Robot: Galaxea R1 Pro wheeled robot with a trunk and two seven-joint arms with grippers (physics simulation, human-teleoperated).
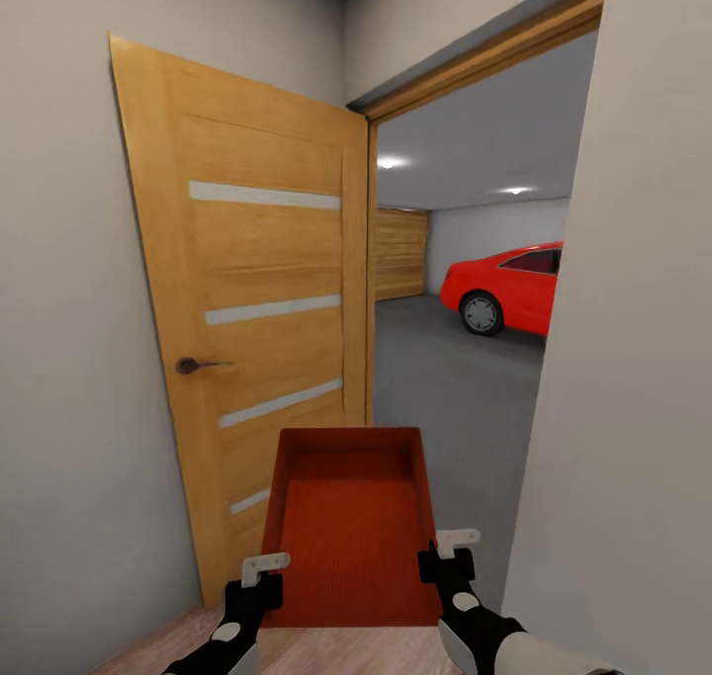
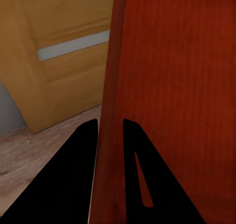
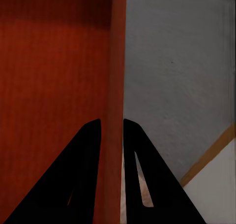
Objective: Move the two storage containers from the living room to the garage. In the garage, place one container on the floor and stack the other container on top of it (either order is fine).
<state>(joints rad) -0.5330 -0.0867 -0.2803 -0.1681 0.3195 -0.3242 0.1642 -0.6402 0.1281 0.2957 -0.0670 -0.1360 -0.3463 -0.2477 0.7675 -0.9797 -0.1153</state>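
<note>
At the doorway, both pincers, left pincer (image 1: 265, 568) and right pincer (image 1: 447, 548), clamp the storage container (image 1: 351, 527); the door (image 1: 257, 299) at ten o'clock could snag it.

One red-orange open-topped rectangular storage bin (image 1: 351, 517), two black robot grippers, left (image 1: 259, 578) and right (image 1: 443, 554), one open light-wood door with four pale glass strips (image 1: 262, 309), one glossy red car (image 1: 509, 288), two lit ceiling spotlights (image 1: 393, 162).

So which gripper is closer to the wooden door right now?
Left. The left gripper clamps the bin's wall on the side facing the open wooden door. The right gripper clamps the opposite wall, by the white wall.
</note>
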